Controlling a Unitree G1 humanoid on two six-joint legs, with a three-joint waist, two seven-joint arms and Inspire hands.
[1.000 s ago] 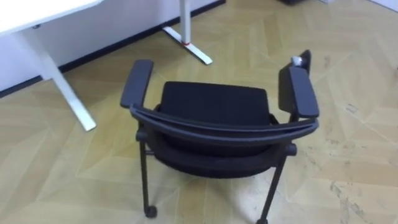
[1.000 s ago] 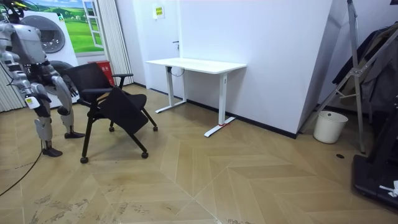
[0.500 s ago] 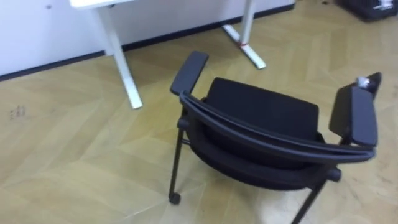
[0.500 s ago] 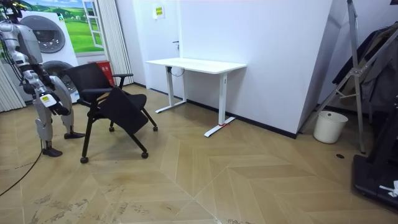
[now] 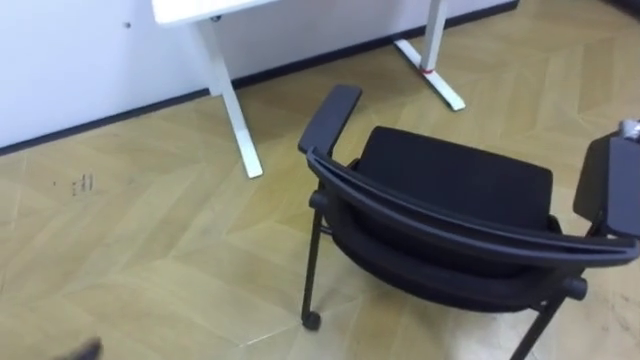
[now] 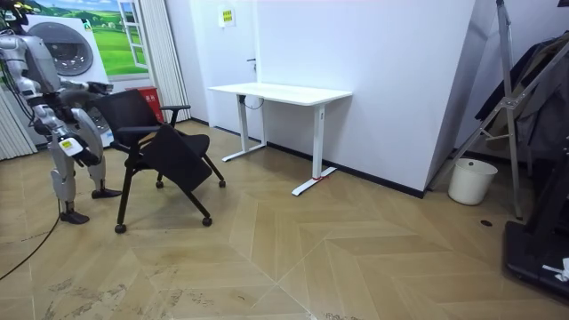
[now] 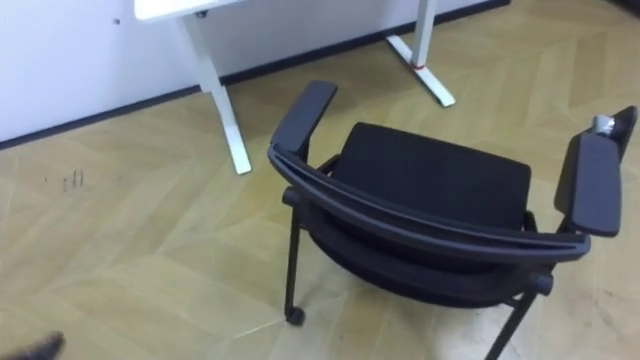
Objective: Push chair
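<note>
Black chair (image 5: 455, 182) on castors on parquet floor (image 5: 130, 230), backrest rail nearest robot, seat facing white desk (image 5: 195, 8). Desk legs (image 5: 232, 115) stand ahead and left of chair, apart from it; white wall (image 5: 70, 60) behind. Dark tip (image 5: 85, 350) at lower-left edge, cannot tell what. Room view adds: robot standing behind chair at room view's left, one hand (image 6: 68, 142) low by thigh, fingers too small to read; white bin (image 6: 471, 180) far off by wall.

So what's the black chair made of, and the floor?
The chair: matte black seat, probably fabric or mesh, on thin dark tube legs, likely metal. The floor: shiny boards in a zigzag pattern, wood or wood-look laminate; I can't tell which.
</note>
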